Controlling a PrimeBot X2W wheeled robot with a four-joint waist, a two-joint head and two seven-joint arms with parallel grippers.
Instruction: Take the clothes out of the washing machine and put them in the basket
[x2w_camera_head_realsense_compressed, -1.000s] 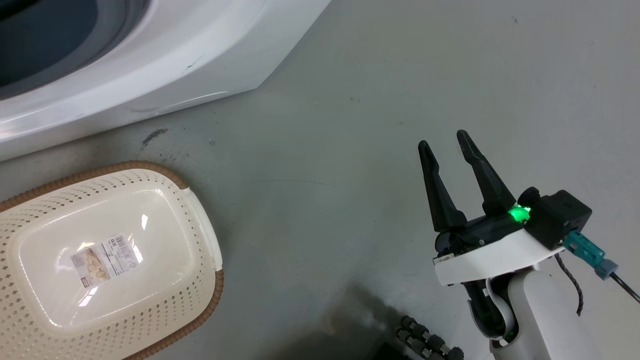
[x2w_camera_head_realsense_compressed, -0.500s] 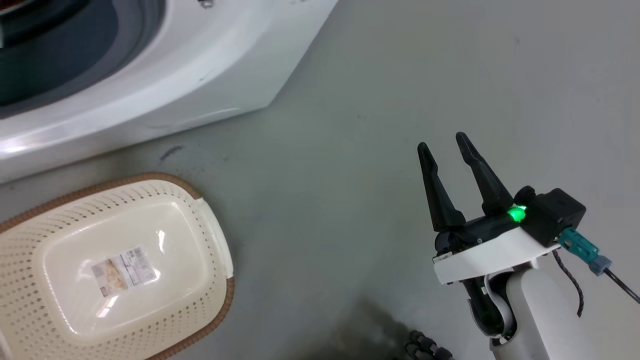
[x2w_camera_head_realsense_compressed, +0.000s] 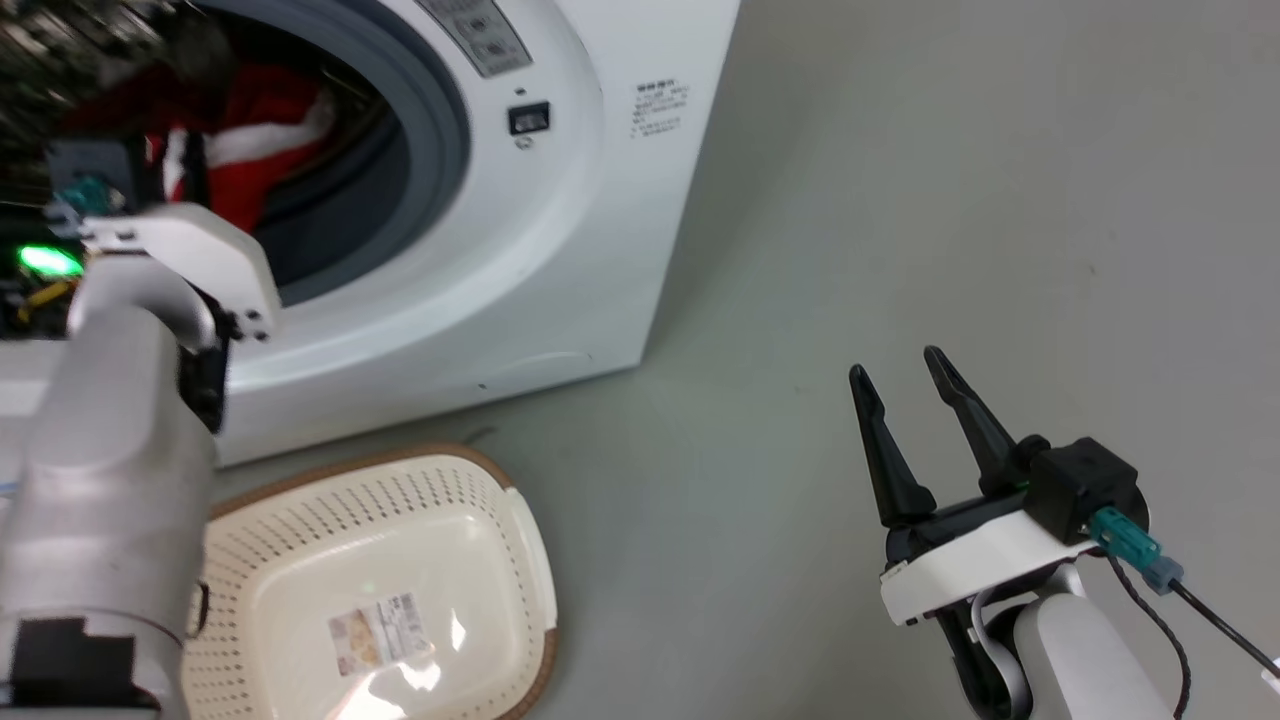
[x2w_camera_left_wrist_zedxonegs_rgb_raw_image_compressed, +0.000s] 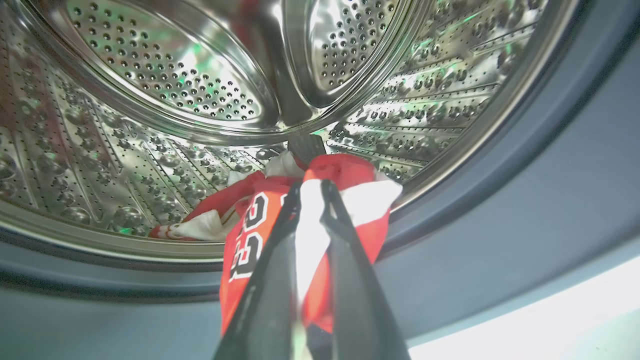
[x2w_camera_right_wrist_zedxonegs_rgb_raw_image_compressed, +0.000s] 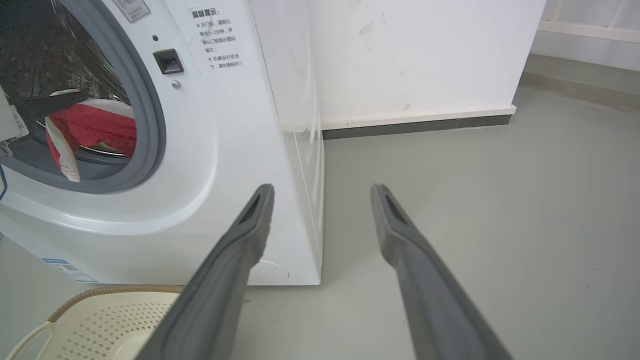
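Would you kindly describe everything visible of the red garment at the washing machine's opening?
The red garment is soft, crumpled jersey-like fabric with white trim and black-and-white numerals. The left gripper is shut on a white fold of it, holding it bunched at the mouth of the drum, hanging down in front of the grey rubber ring.

Grey floor (x2w_camera_right_wrist_zedxonegs_rgb_raw_image_compressed: 500, 210) w/ white wall (x2w_camera_right_wrist_zedxonegs_rgb_raw_image_compressed: 425, 50) (dark skirting strip (x2w_camera_right_wrist_zedxonegs_rgb_raw_image_compressed: 415, 127) at bottom).
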